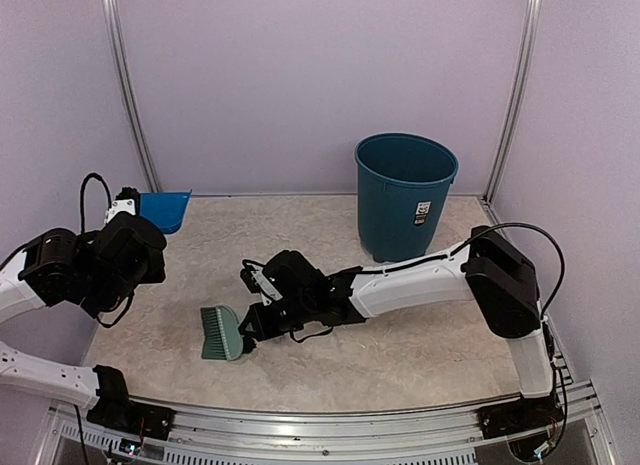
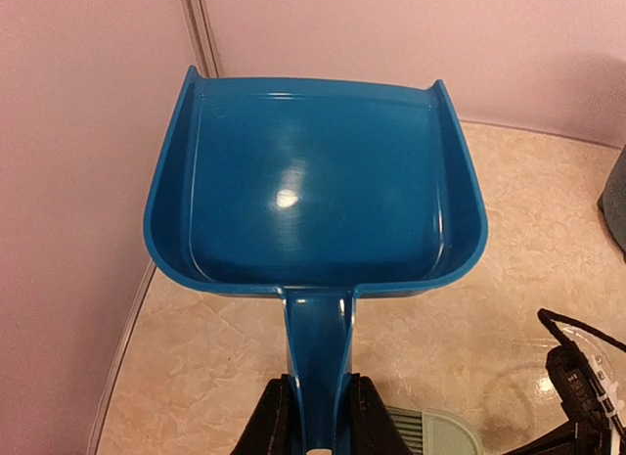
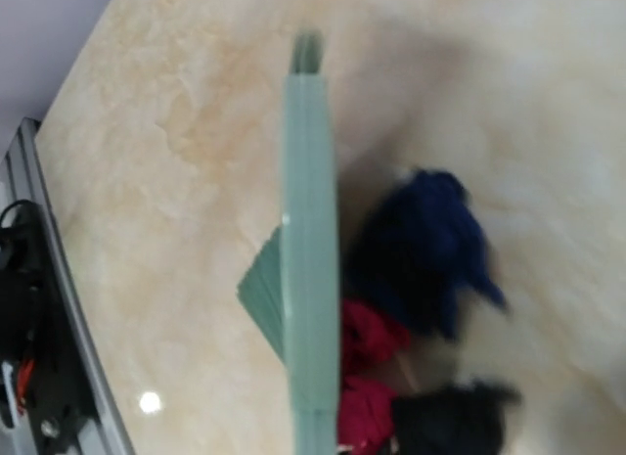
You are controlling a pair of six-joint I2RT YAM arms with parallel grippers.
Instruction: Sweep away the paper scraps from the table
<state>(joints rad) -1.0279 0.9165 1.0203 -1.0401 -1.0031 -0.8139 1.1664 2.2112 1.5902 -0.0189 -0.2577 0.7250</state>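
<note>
Right gripper [image 1: 258, 317] clenched on pale green hand brush [image 1: 222, 332], bristles down on table [image 1: 420, 345]; paper scraps [image 3: 421, 250] bunched against its side, herded into one pile. Left gripper [image 2: 315, 421] clamps blue dustpan [image 2: 313, 181] by the handle, pan empty, parked back-left, probably awaiting the pile

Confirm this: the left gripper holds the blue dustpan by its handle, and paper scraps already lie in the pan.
One thing is wrong: the dustpan is empty, as the left wrist view shows. The scraps lie beside the brush. The left gripper does hold the dustpan by its handle.
</note>
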